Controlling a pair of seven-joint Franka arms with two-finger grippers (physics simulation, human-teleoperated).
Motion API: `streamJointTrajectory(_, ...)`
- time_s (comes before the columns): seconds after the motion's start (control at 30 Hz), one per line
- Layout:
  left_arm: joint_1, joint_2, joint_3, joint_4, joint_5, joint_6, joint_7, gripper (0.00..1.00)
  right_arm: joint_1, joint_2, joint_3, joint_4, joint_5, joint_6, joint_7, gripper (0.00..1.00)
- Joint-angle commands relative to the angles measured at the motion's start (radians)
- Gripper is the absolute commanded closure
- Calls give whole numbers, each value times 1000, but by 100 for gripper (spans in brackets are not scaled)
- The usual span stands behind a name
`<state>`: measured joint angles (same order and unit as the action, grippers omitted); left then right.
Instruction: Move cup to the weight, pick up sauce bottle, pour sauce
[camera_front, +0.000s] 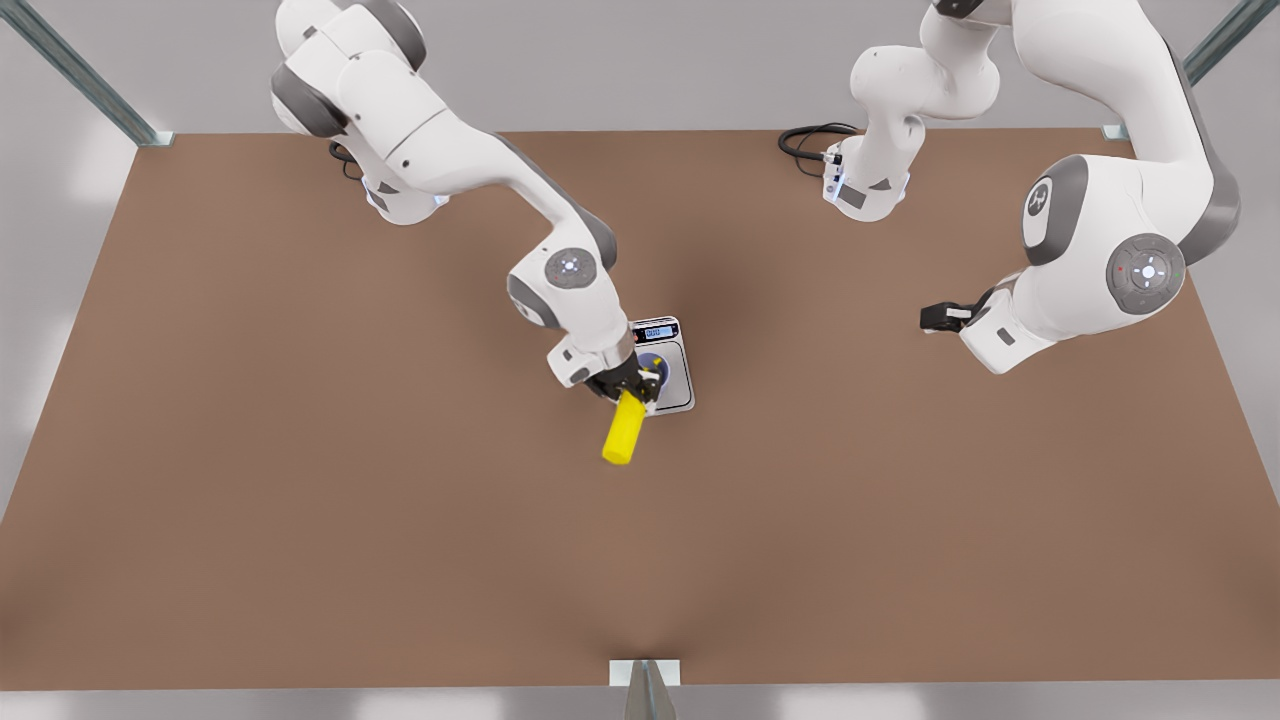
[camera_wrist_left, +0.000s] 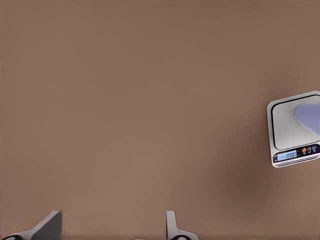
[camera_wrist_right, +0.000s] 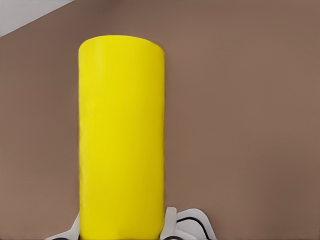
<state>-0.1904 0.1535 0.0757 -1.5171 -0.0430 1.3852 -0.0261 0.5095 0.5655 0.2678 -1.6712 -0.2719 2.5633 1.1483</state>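
Yellow is what catches the eye: the sauce bottle (camera_front: 622, 439), a plain bright cylinder with a flat base, is gripped near its nozzle end by the right gripper (camera_front: 632, 388), tipped over with the nozzle towards the cup (camera_front: 652, 366) and its base pointing to the table's near edge. In the right wrist view the bottle (camera_wrist_right: 121, 140) runs straight out from between the clamped fingers (camera_wrist_right: 171, 222). That lavender-blue cup stands on the weight (camera_front: 676, 372), a silver-grey scale with a white rim and blue display, around the middle of the brown table (camera_front: 300, 500). Over by the front view's right, the left gripper (camera_front: 932, 318) waits above bare table, its fingers (camera_wrist_left: 172, 227) spread wide and holding nothing.
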Motion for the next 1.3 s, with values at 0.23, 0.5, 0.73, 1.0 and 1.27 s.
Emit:
streamJointTrajectory(0.23,0,-3,-1,0,0,-2,0,0,23,8,-10,-4,-75,0,-10,69)
streamJointTrajectory(0.5,0,-15,-1,8,2,-29,3,0,-48,-44,4,-13,11,5,-12,69)
streamJointTrajectory(0.73,0,-22,-2,37,0,-110,2,0,-212,-185,54,-142,436,-26,-21,68)
streamJointTrajectory(1.0,0,-26,-1,40,3,-103,3,0,-312,-306,42,-263,1120,-112,-156,69)
streamJointTrajectory(1.27,0,-25,-1,71,2,-101,-9,0,-348,-351,-120,-358,1516,-341,-280,77)
